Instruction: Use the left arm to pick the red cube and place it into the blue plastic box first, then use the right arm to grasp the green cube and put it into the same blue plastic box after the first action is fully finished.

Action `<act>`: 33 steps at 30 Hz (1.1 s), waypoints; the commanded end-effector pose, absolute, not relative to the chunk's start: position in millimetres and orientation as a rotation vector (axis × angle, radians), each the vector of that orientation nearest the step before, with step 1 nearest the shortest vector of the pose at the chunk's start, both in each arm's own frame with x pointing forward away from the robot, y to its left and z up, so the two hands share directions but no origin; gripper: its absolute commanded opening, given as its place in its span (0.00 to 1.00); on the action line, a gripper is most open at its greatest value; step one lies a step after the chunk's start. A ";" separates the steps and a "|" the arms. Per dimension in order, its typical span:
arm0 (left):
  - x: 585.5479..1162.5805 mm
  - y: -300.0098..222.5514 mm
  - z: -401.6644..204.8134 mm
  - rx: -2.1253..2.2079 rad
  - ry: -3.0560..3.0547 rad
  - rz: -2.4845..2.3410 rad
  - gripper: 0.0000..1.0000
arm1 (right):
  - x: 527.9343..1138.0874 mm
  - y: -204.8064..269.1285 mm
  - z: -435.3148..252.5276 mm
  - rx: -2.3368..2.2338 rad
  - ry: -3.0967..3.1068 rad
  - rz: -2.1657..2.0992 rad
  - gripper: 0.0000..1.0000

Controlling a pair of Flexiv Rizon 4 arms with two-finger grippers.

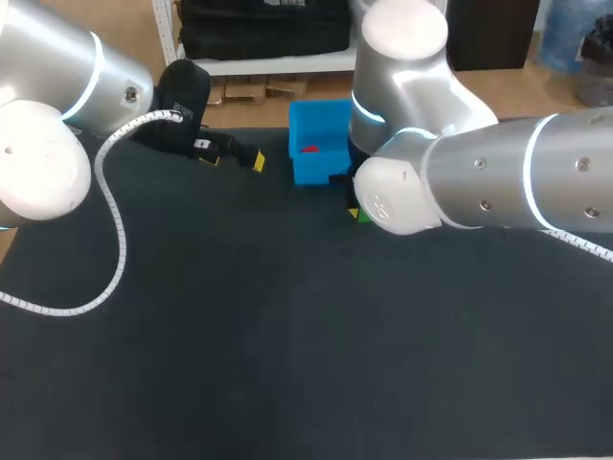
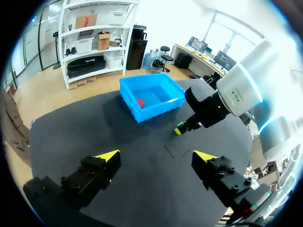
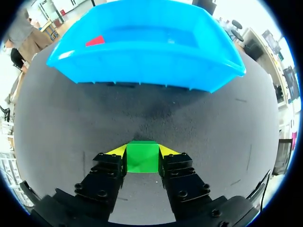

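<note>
Right gripper (image 1: pixel 356 213), head view: sits just right of the frame's centre, tucked under its own white wrist joint (only a sliver of yellow and green visible), so cannot tell its grip from here. At upper centre, blue plastic box (image 1: pixel 311 172) on the dark table (image 1: pixel 287 335), with red cube (image 1: pixel 308 149) inside it. Left of the box and apart from it, left gripper (image 1: pixel 251 159).

Left wrist view: left gripper (image 2: pixel 156 156) spread wide above bare table, nothing between its fingers. Ahead, the blue plastic box (image 2: pixel 158 109) with the red cube (image 2: pixel 140 102) on its floor. Nearer, just beside the box, the right gripper (image 2: pixel 179 130) down at the table.

Right wrist view: right gripper (image 3: pixel 142 152) closed on the green cube (image 3: pixel 142 157), one yellow tip pressed against each opposite side, at table level. Just ahead, the long wall of the blue plastic box (image 3: pixel 142 71), with the red cube (image 3: pixel 95 41) just behind it, toward the left.
</note>
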State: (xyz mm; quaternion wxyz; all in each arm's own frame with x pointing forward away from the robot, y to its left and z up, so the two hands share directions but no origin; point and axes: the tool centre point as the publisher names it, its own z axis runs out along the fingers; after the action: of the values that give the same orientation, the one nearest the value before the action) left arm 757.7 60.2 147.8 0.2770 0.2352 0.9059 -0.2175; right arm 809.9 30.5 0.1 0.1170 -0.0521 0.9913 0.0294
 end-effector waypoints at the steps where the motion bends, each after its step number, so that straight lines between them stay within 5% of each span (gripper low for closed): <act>1: 757.2 60.6 147.3 0.631 2.429 -0.586 1.00 | 808.1 27.9 3.3 -0.149 2.892 0.084 0.00; 33: 757.2 60.6 147.3 0.631 2.429 -0.586 1.00 | 808.8 30.5 65.6 -0.139 2.784 0.176 0.00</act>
State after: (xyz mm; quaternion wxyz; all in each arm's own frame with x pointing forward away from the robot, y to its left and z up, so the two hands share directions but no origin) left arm 757.7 60.2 147.8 0.2770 0.2352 0.9059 -0.2175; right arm 818.1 34.6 60.0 0.1649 -0.0500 0.9832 0.0611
